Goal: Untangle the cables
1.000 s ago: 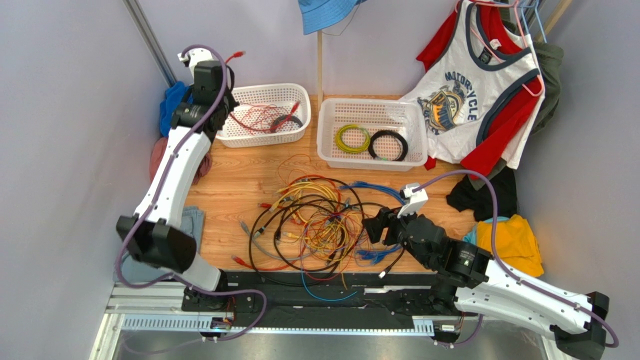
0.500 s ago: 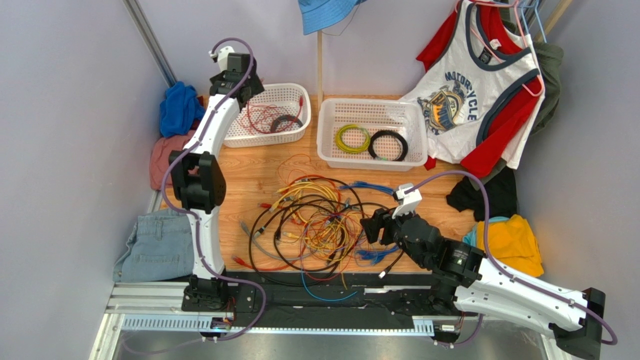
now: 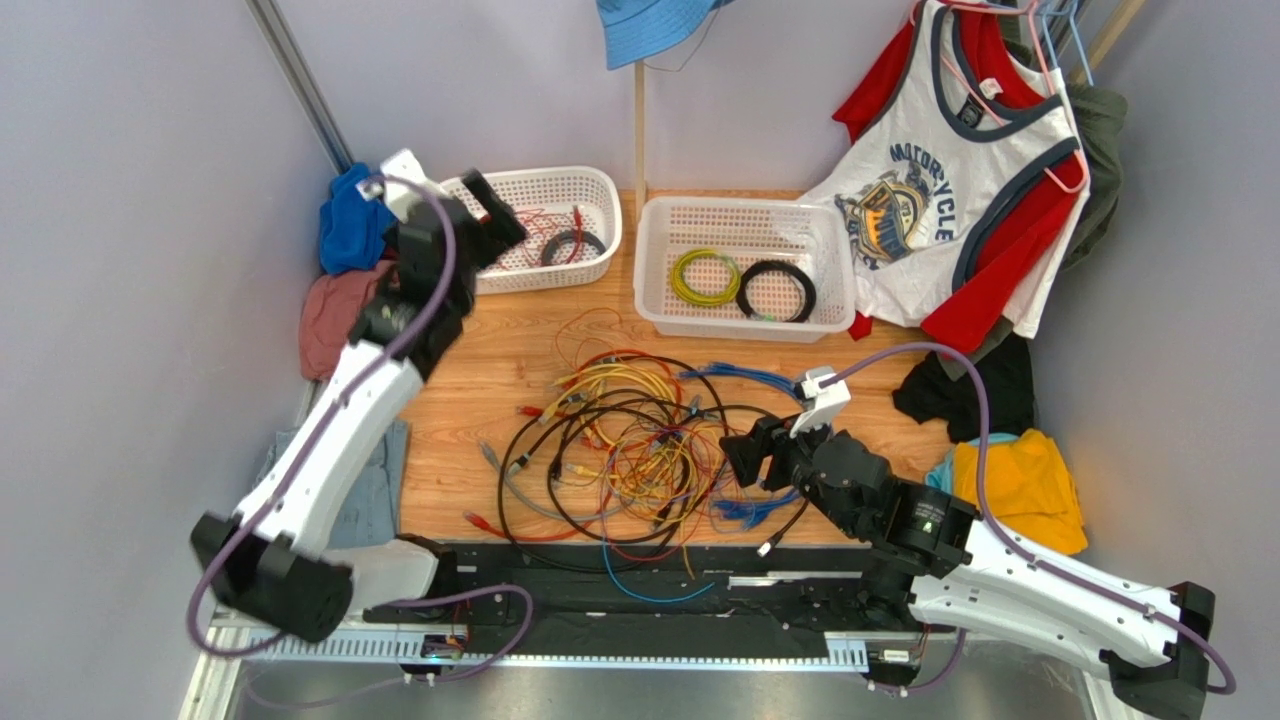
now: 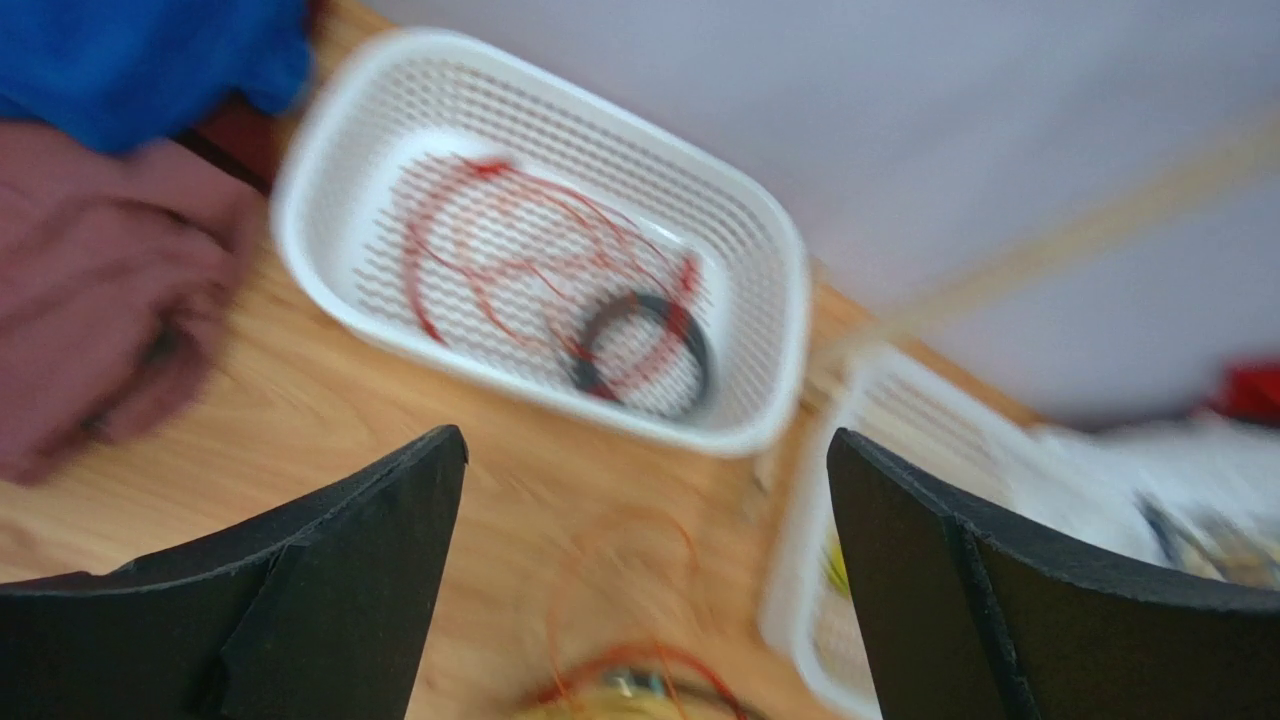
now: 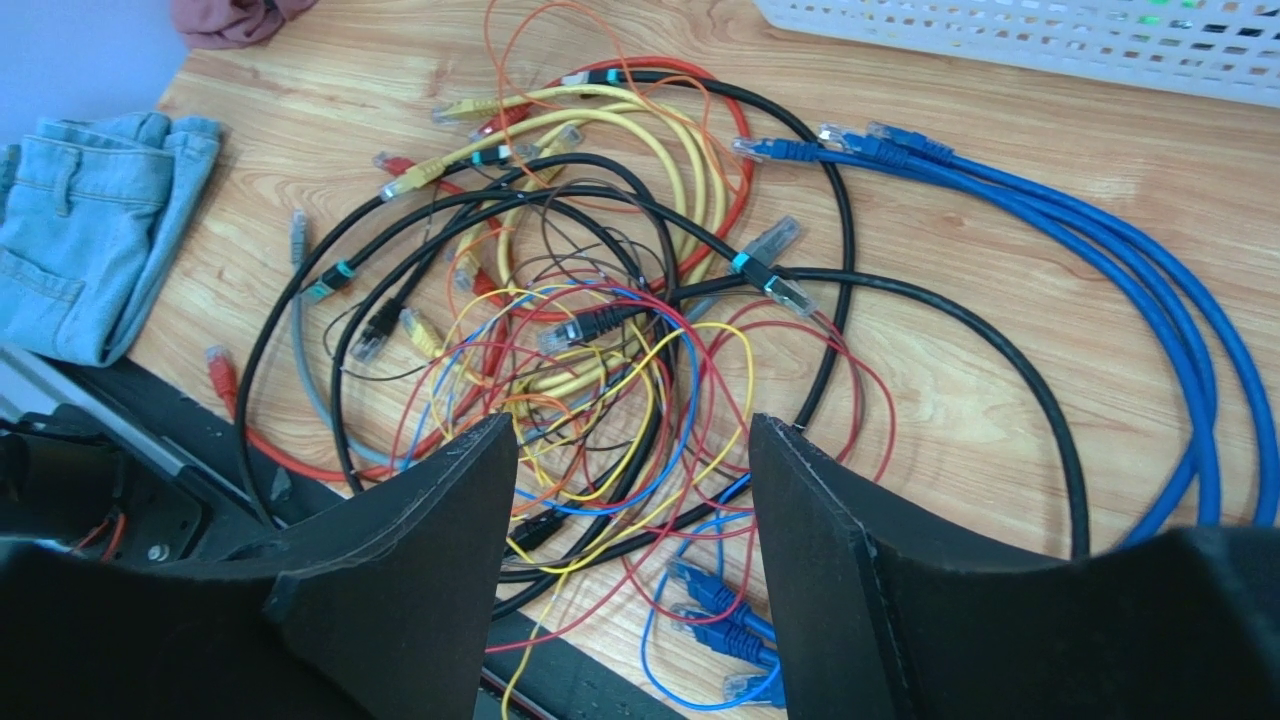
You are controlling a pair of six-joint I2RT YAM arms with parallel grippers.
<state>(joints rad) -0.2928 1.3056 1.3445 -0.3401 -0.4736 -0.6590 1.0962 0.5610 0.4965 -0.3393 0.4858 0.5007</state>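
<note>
Two released, empty hands: left hand (image 4: pixel 639 495) near white basket (image 4: pixel 759 375), right hand (image 5: pixel 631 450) by cables (image 5: pixel 601 300).

The left arm (image 3: pixel 334 438) has its elbow folded low and out to the left, and its forearm rises up and away from the base. The left pincer (image 4: pixel 643 450) is raised with its jaws wide apart, empty; its wrist view is blurred. The right arm (image 3: pixel 1037 597) lies low, stretched from the right towards the centre. The right pincer (image 5: pixel 631 435) points left and downward with its jaws apart, gripping nothing.
</note>
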